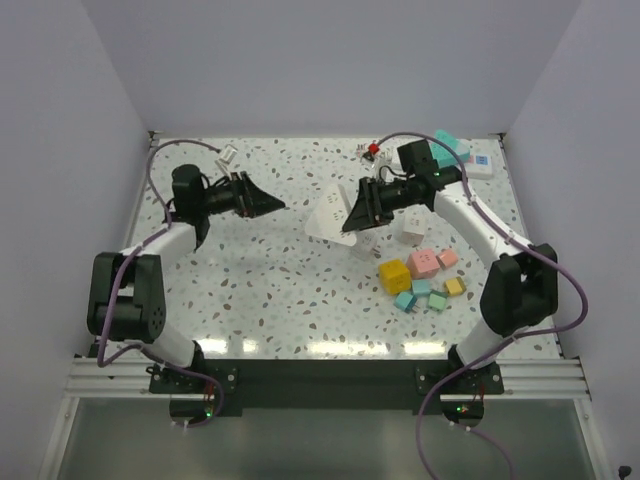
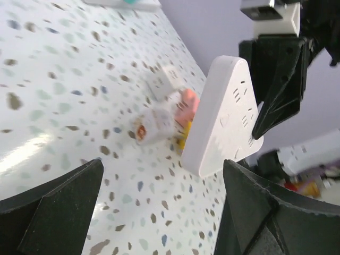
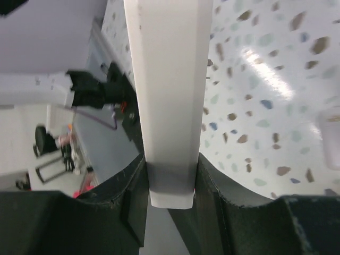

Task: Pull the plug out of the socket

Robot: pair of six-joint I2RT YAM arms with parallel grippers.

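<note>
My right gripper [image 1: 352, 210] [image 3: 170, 175] is shut on the edge of the white triangular socket [image 1: 332, 212] [image 3: 167, 79] and holds it tilted above the table. In the left wrist view its slotted face [image 2: 226, 114] shows with nothing plugged in. My left gripper [image 1: 275, 206] [image 2: 162, 186] stands wide open and empty, a short way left of that piece and pointing at it. A white oblong strip with blue marks lies at the back right corner. A small white plug-like piece with an orange mark [image 2: 151, 125] [image 1: 365, 245] lies on the table below the triangle.
Yellow, pink and teal blocks [image 1: 425, 280] cluster by the right arm, with a white cube [image 1: 408, 230] beside them. A teal block [image 1: 447, 140] and small white parts [image 1: 372, 150] lie at the back edge.
</note>
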